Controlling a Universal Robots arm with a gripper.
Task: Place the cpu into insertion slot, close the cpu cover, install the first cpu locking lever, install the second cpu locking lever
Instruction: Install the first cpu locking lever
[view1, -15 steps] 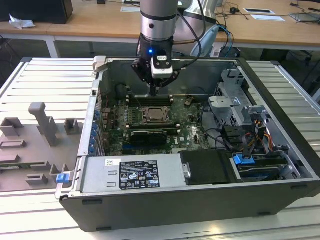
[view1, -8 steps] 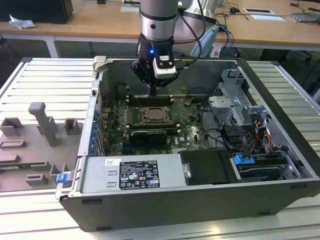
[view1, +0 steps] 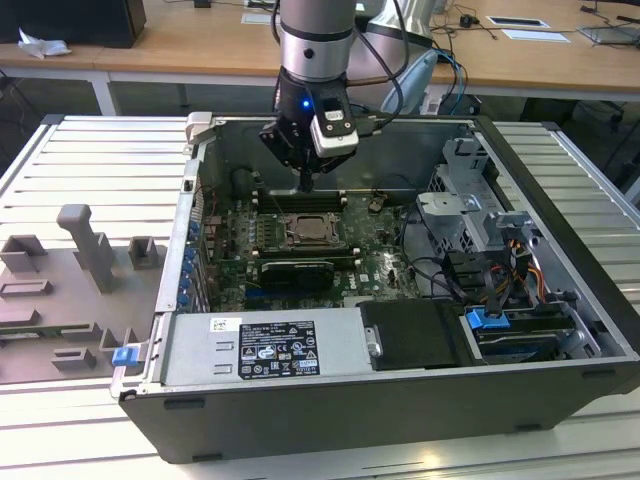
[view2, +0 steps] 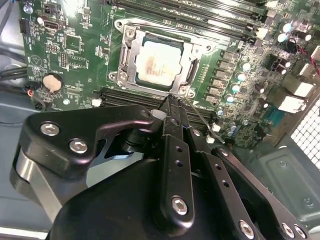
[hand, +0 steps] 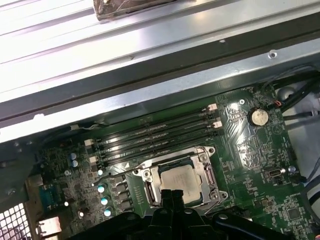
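Observation:
The cpu (view2: 156, 63) lies flat in the motherboard's socket, its tan-silver top showing through the window of the cpu cover (view2: 123, 59), which lies down around it. In the first wrist view the cpu (hand: 176, 178) and the cover (hand: 208, 172) sit just beyond my fingertips. My gripper (view2: 172, 104) hangs just above the socket's edge, black fingers pressed together and shut, nothing visible between them. A thin metal locking lever (view2: 202, 122) runs slanted beside the fingertips. In the exterior view the gripper (view1: 305, 186) points down over the socket (view1: 310, 231).
The open computer case (view1: 520, 400) lies on a slatted metal table. Memory slots (hand: 155, 132) run along both sides of the socket. A drive cage and cables (view1: 480, 240) fill the exterior view's right. Grey fixtures (view1: 85, 255) stand on the exterior view's left.

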